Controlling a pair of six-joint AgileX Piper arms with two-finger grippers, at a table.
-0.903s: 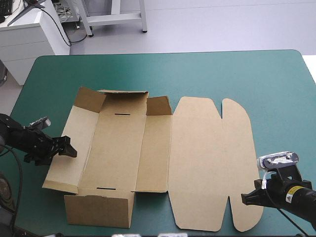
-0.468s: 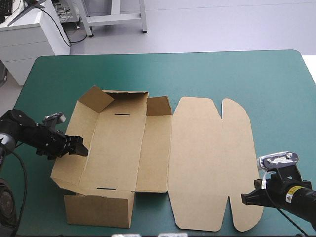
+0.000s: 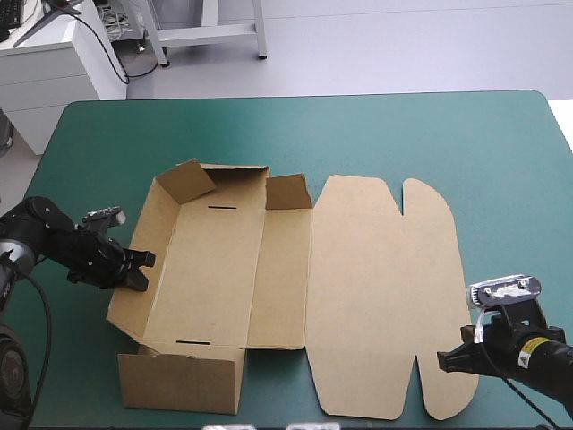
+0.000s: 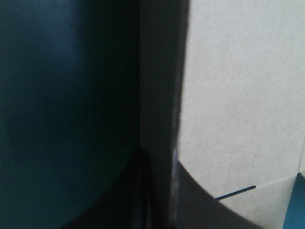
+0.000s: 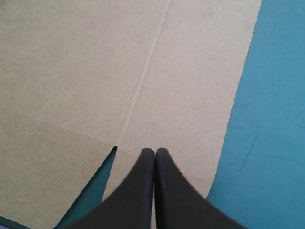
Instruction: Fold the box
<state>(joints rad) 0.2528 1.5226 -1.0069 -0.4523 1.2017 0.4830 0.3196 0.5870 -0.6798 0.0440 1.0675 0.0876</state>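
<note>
Standing half-raised, left wall (image 3: 152, 235) of brown box (image 3: 269, 269), mid teal-green table (image 3: 403, 134), is clamped at edge by left pincer (image 3: 139, 267). Already raised: near wall (image 3: 179, 381); partly: far wall (image 3: 228, 184); flat: lid (image 3: 385, 296). Idle at lid corner, right pincer (image 3: 441, 361) is pressed together. Tucking judged not yet done.

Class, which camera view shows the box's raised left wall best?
The high view: the left wall shows whole, tilted up. The left wrist view shows it edge-on; the right wrist view shows only the flat lid.
</note>
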